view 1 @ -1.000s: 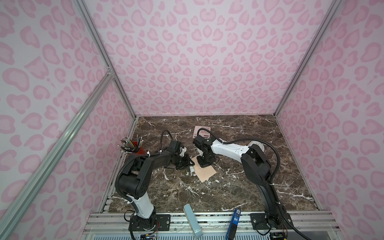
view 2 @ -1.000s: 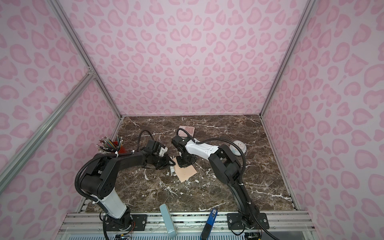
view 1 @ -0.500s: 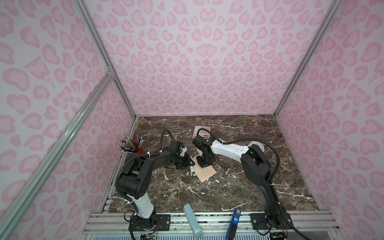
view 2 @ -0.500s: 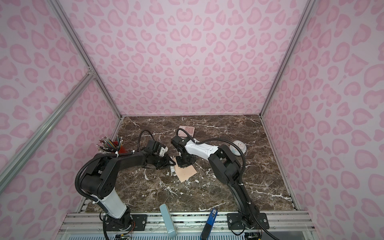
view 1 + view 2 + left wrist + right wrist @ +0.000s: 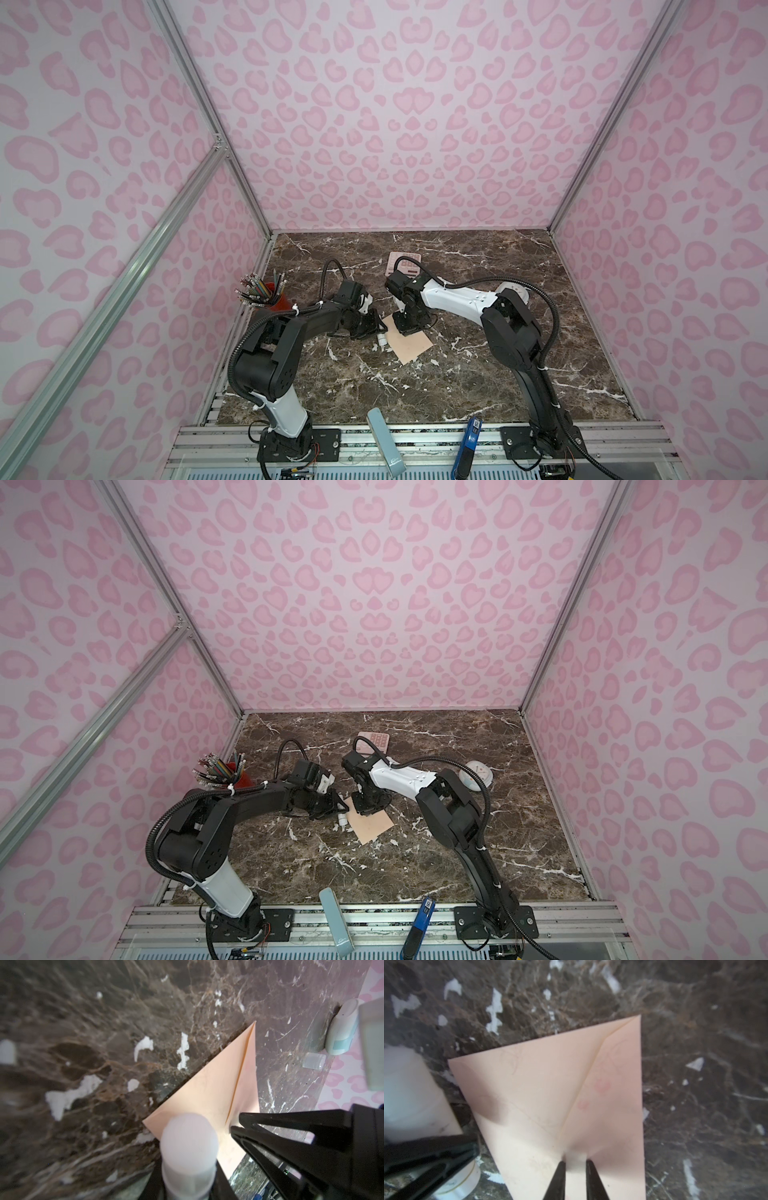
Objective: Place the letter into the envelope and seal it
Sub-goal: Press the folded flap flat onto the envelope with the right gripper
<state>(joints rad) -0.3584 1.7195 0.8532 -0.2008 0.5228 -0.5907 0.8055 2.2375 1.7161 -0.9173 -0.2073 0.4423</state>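
Right wrist view shows the envelope (image 5: 550, 1088) lying flat on the tabletop (image 5: 695, 1043), flap side up. The pointed flap is folded down, and its creases converge under the right end effector (image 5: 575, 1162). No separate white sheet is visible in any view, so the letter is judged to be inside already. Faint marks show through the paper.

**Handling properties (judged)**
- Light, thin paper. It flexes under its own weight if lifted by one corner.
- It will probably slide easily on the polished marble, so a sideways push will move it rather than crease it.
- A hard pinch leaves a permanent crease.

**Contact points (judged)**
- For sealing, press straight down on the flap tip, then along both slanted flap edges.
- For lifting, nip a long edge near its middle, not the flap.

**End effector state**
- Right: fingers narrowly apart, with the tips resting on the flap tip. Whether any paper is nipped between them cannot be confirmed.
- Left end effector (image 5: 188, 1176): clamped on a white cylindrical stick (image 5: 188, 1138), presumably adhesive. The stick sits just beside the envelope's edge, but the views do not show whether the two touch.

**Position**
In both top views the envelope (image 5: 409, 343) lies near the tabletop centre, between the two arms. A pink calculator (image 5: 403, 262) sits well apart behind it.
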